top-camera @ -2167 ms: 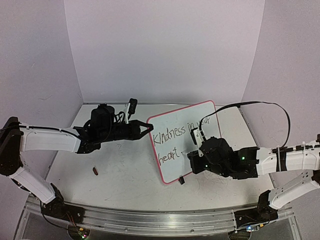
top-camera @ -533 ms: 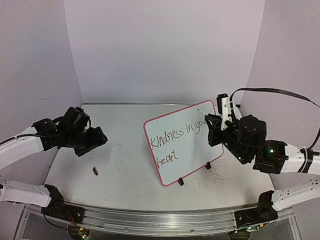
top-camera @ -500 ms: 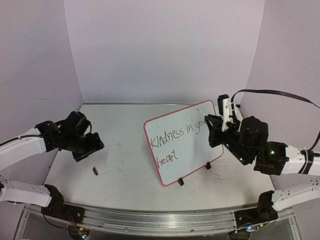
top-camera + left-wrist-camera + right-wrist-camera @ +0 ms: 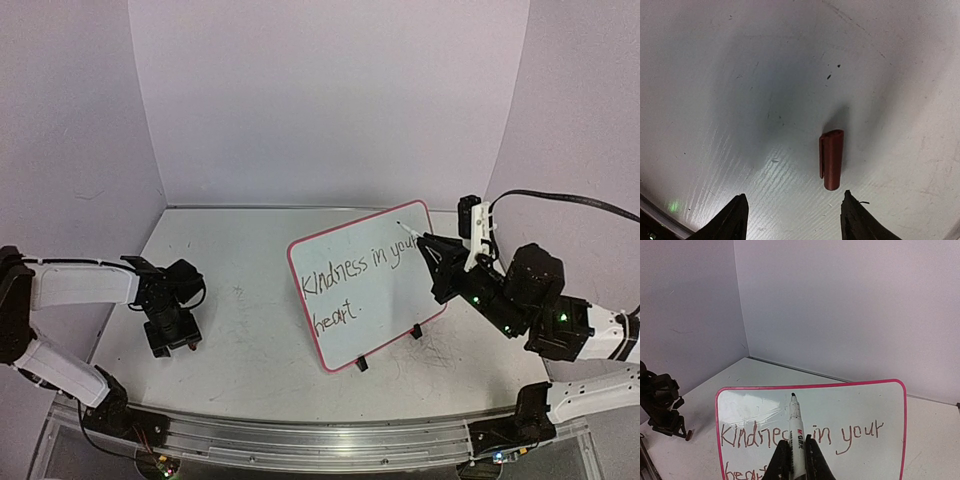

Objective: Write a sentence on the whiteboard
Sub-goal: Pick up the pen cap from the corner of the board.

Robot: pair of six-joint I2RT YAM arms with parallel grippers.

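The whiteboard (image 4: 375,325) stands tilted on its black clip feet in the middle of the table, and its pink rim (image 4: 810,386) shows in the lower half of the right wrist view. The sentence (image 4: 352,272) reads "Kindness in your heart." in two lines (image 4: 850,432). My right gripper (image 4: 440,262) is shut on a white marker (image 4: 796,427), uncapped, with its tip held off the board's upper right corner. My left gripper (image 4: 172,342) points down at the table, open. A red marker cap (image 4: 832,160) lies flat just ahead of its fingertips (image 4: 855,220), nearer the right one, untouched.
The scuffed white table (image 4: 250,340) is boxed in by lilac walls at the back and on both sides. The metal rail with the arm bases (image 4: 300,440) runs along the near edge. The left arm (image 4: 662,405) shows at the left of the right wrist view.
My left arm has swung down and back toward the near left and now points straight down over the cap. My right arm has drawn back to the right with the marker.
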